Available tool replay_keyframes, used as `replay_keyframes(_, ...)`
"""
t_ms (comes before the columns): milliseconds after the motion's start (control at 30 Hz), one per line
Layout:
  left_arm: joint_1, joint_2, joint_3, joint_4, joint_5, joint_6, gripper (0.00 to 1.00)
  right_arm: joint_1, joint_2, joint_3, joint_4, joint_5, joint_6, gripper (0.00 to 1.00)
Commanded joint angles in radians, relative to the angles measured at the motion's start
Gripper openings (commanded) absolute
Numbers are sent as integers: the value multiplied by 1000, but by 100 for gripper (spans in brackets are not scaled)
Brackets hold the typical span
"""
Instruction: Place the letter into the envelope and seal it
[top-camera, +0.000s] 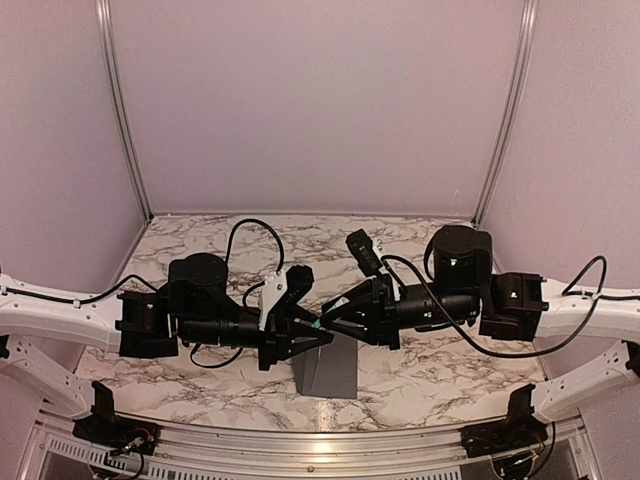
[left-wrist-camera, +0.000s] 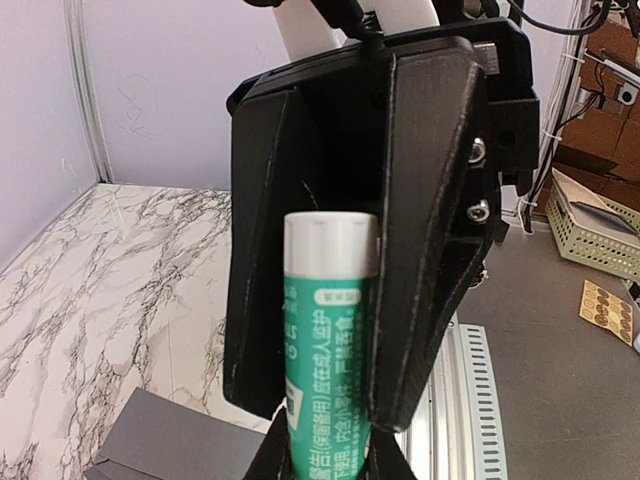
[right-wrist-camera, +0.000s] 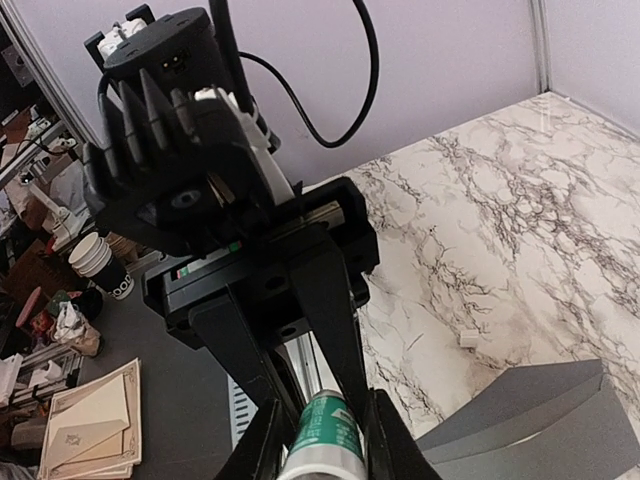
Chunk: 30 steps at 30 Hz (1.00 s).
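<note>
A white-and-green tube hangs in the air between my two grippers, which meet tip to tip over the table's near middle. My left gripper is shut on the tube's green body. My right gripper has its fingers closing on either side of the white cap end. Just below them the dark grey envelope lies on the marble; a corner of this envelope shows in the left wrist view and its flap side in the right wrist view. The letter shows in no view.
A small white scrap lies on the marble beside the envelope. The metal rail runs along the table's near edge. Off the table are a paper cup, cream cards and a basket.
</note>
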Motion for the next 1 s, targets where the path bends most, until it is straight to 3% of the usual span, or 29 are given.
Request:
replay_keyframes(0, -4, 2, 27, 12, -11, 10, 0, 8, 7, 53, -42, 26, 1, 19)
replay_keyframes(133, -4, 4, 25, 12, -15, 11, 0, 8, 15, 58, -47, 28, -3, 0)
replay_keyframes(333, -4, 0, 13, 11, -24, 10, 0, 8, 29, 57, -43, 60, -8, 0)
replay_keyframes(500, -4, -21, -30, 11, -81, -2, 60, 8, 27, 61, -68, 201, -2, 0)
replay_keyframes(600, -3, -46, -80, 11, -162, -22, 79, 7, 41, 75, -107, 318, -1, 0)
replay_keyframes(800, -2, -87, -187, 13, -251, -76, 78, -22, 120, 111, -185, 517, 20, 0)
replay_keyframes(900, -3, -100, -229, 19, -283, -94, 70, -47, 173, 114, -187, 522, 24, 0)
replay_keyframes(967, -3, -93, -247, 24, -307, -103, 59, -55, 216, 116, -180, 519, 24, 0)
